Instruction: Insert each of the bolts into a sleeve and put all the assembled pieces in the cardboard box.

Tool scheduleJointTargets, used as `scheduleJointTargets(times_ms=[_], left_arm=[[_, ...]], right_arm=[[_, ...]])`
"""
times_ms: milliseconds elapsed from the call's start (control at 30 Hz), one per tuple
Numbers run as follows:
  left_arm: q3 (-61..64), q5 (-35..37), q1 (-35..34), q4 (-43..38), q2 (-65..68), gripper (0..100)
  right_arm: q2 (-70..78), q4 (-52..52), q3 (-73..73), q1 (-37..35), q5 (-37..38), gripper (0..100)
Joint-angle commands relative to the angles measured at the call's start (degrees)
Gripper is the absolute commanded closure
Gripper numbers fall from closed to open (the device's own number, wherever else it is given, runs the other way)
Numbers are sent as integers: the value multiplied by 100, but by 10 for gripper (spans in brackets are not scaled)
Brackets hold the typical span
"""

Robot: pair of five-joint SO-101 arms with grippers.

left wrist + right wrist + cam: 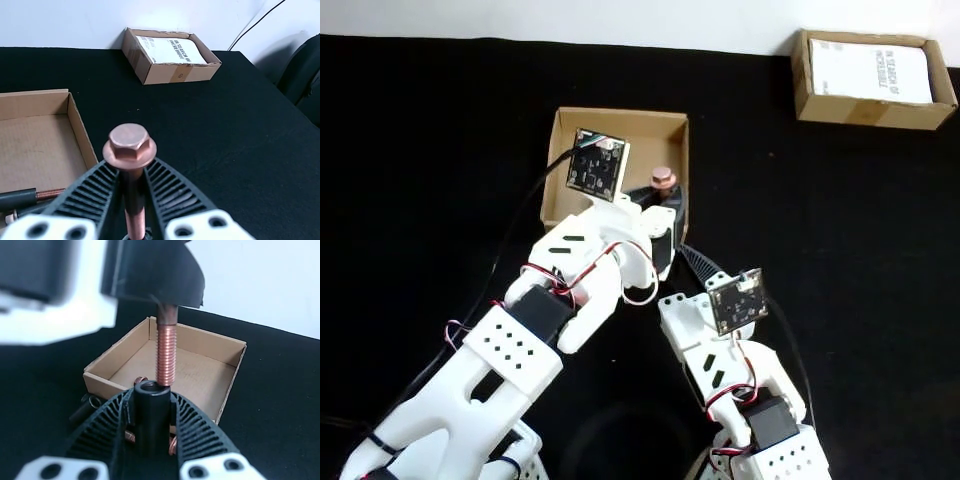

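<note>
Step in hand: mating one bolt with one sleeve, in the air just beside the cardboard box (620, 116); boxing this pair is not yet done.
Left gripper (131, 169): fingers clenched on the shank of the copper bolt (129, 146), which stands upright with its hex head above the fingers.
Right gripper (150, 396): fingers clamped around the black sleeve (150, 412), held upright with its open mouth facing up.
Bolt and sleeve: in the right wrist view the threaded end of the bolt (166, 354) meets the sleeve's mouth and looks off to the right of its centre; it has not gone in yet.
Where this happens: in the high view the bolt's head (663, 178) shows at the box's right-hand wall, against the cardboard floor.
Box: a dark sleeve with copper thread sticking out, a joined piece (25, 197), lies at the near end of its floor; whether inside or just outside I cannot tell.
Second box (860, 112): well apart at the far right, with a white sheet in it.
Next move, as I judge it: bring both pieces in line and push the bolt straight down until it seats, since any tilt would likely jam the thread at the rim. Then one gripper should let go so the other can carry the pair over the box wall.
</note>
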Motion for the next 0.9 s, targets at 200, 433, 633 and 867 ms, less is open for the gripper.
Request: scheduleJointTargets(times_ms=[200, 433, 633, 867], left_arm=[[-523, 0, 66, 18, -154, 991], [-532, 0, 66, 26, -154, 991], [-549, -9, 66, 97, -154, 991], [-558, -9, 66, 97, -154, 991]], right_arm=[[-101, -66, 752, 84, 299, 991], [-92, -48, 760, 84, 308, 991], [-57, -48, 760, 426, 316, 991], [-66, -57, 752, 435, 316, 991]])
